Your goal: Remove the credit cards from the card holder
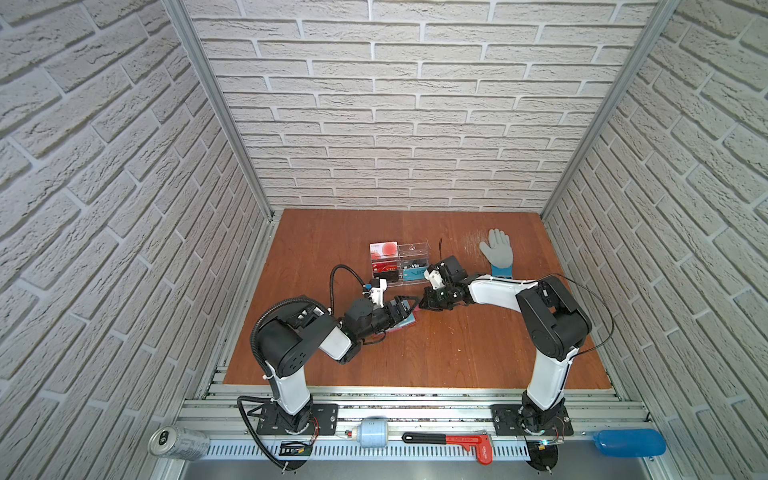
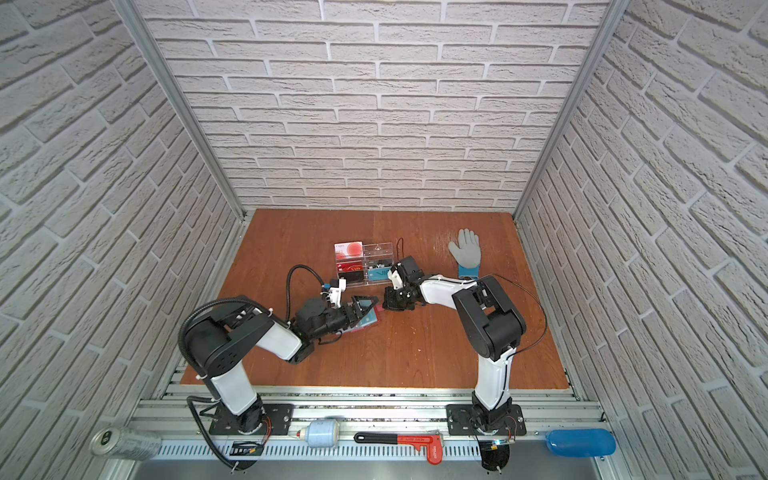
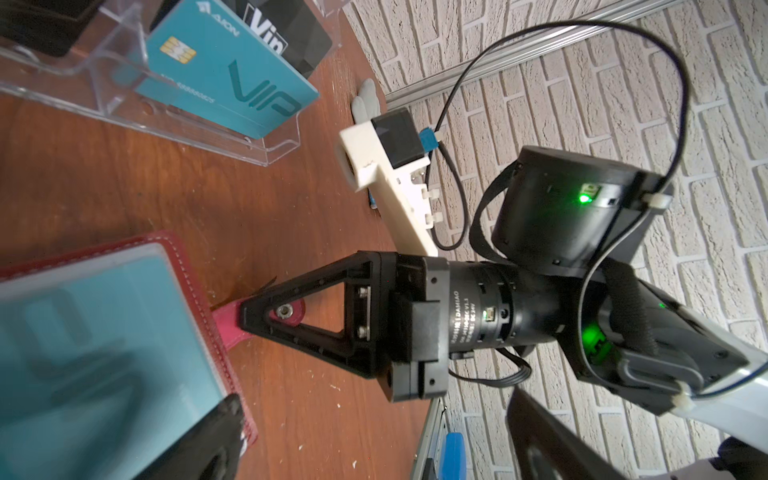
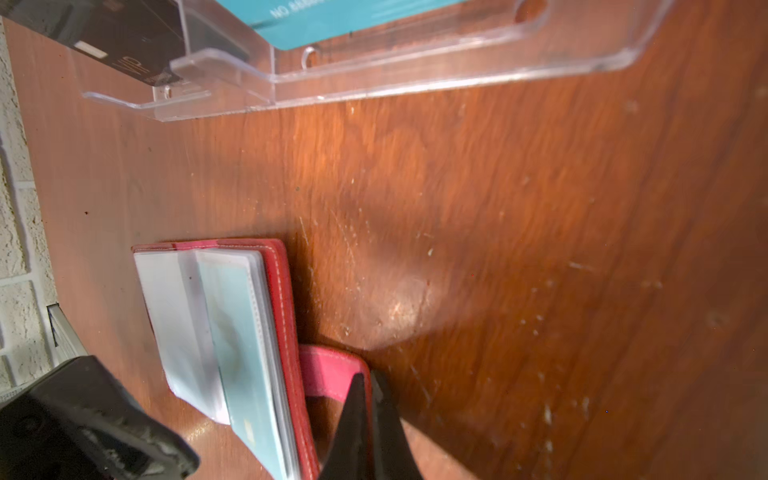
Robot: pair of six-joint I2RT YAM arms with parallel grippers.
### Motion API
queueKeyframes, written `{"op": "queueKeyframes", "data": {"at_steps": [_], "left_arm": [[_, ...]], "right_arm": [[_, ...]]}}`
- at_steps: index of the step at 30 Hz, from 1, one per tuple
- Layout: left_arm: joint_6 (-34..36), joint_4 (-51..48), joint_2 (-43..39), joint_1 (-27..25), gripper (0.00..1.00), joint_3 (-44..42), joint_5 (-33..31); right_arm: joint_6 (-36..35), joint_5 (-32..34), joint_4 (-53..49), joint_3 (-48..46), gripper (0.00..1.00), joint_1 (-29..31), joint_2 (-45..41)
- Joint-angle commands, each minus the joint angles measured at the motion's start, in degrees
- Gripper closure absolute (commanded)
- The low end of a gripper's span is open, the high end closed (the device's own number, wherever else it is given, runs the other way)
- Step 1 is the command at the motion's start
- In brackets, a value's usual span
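The red card holder (image 1: 410, 321) lies open on the wooden table, its pale blue sleeves facing up. A teal credit card (image 4: 239, 332) sits in the top sleeve, with more leaves stacked under it. My right gripper (image 4: 368, 380) is shut on the holder's pink-red snap tab (image 4: 326, 372), low at the table. In the left wrist view the tab (image 3: 291, 316) shows through the right gripper's (image 3: 245, 309) triangular finger. My left gripper (image 1: 405, 311) hangs open just over the holder, one finger (image 3: 208, 440) above the holder's edge (image 3: 195, 266), nothing between its jaws.
A clear acrylic card stand (image 1: 399, 266) with printed VIP cards stands right behind the holder. A grey glove (image 1: 498, 249) lies at the back right. On the front rail lie a can (image 1: 178, 442), a pale canister (image 1: 374, 432), a red wrench (image 1: 457, 442) and a blue bottle (image 1: 629, 442).
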Motion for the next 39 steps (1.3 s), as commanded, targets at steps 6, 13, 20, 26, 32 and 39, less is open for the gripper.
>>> {"op": "queueKeyframes", "data": {"at_steps": [6, 13, 20, 26, 32, 39], "left_arm": [[6.2, -22.2, -13.0, 1.3, 0.02, -2.1, -5.0], [10.7, -39.3, -21.5, 2.8, 0.02, -1.0, -7.4], [11.3, -39.3, -19.4, 4.6, 0.02, -0.8, -5.7], [10.7, -37.8, -17.7, 4.9, 0.02, -0.1, -4.5], [9.4, -35.2, -16.7, 4.4, 0.02, 1.0, -3.3], [9.8, -36.6, -15.5, 6.2, 0.02, 2.3, -3.5]], "right_arm": [[-0.4, 4.2, -4.5, -4.1, 0.94, 0.6, -1.6], [-1.0, 5.1, -4.1, -4.8, 0.92, 1.0, -3.8], [-1.8, 6.7, -3.9, -5.4, 0.85, 1.4, -6.1], [-2.1, 6.4, -4.0, -4.9, 0.86, 1.5, -5.5], [-2.5, 6.8, -4.5, -4.1, 0.87, 1.9, -5.1], [-2.9, 7.4, -5.2, -3.4, 0.89, 2.0, -4.6]]}}
